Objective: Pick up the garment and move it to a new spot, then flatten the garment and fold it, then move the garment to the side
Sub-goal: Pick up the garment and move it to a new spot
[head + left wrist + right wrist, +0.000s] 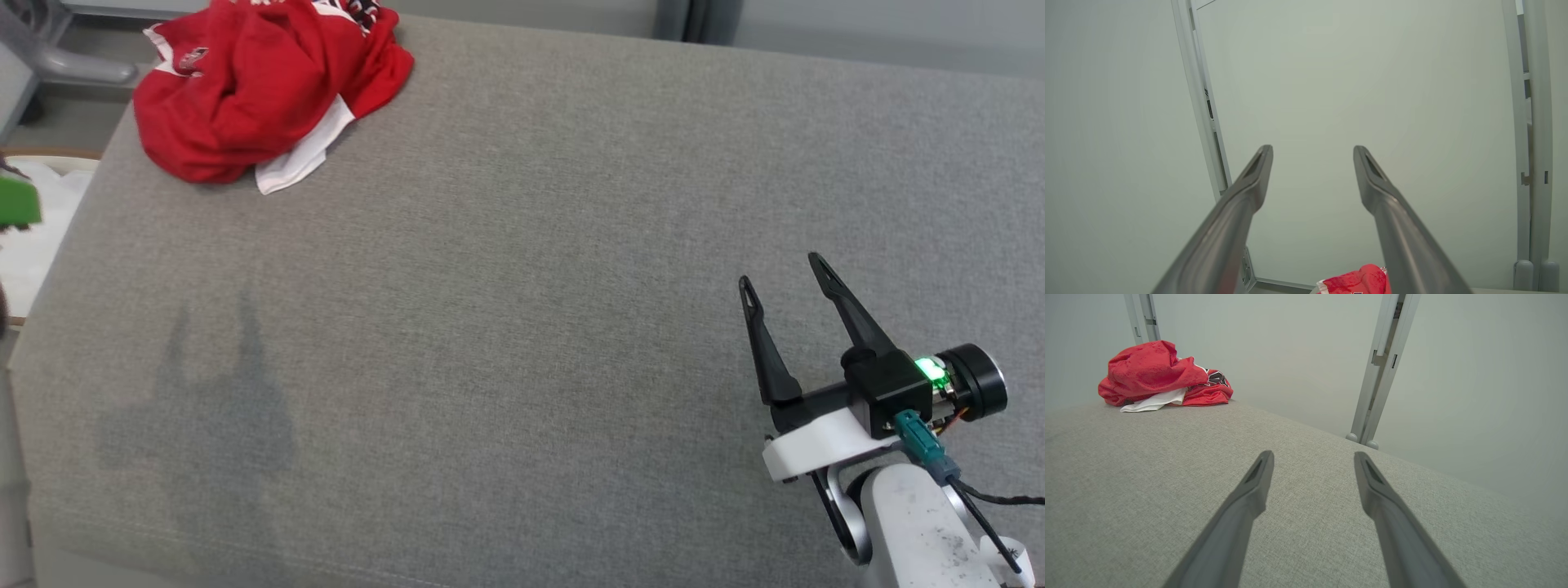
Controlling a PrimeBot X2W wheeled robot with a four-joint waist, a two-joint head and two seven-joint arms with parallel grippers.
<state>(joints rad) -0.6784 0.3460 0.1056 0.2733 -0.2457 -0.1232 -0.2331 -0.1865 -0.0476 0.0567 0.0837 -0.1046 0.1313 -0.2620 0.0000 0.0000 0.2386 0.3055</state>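
1 garment, 2 open grippers

1 crumpled red and white garment (pixel 245 90) lies on the grey surface (pixel 522 310), well ahead and to the left of the right gripper (pixel 780 272). The 2 grippers stand wide and hold nothing. The left gripper's camera sees the garment low in its view, between the open fingers.

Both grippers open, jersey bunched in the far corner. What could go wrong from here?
The red jersey lies crumpled at the far left corner of the grey upholstered surface, close to its edge; a nudging grasp could push it off.
It is bunched in layers with a white panel sticking out; pinching one fold may lift it twisted, making flattening harder.
The open right gripper is far from it; a long reach may end in a weak grip.
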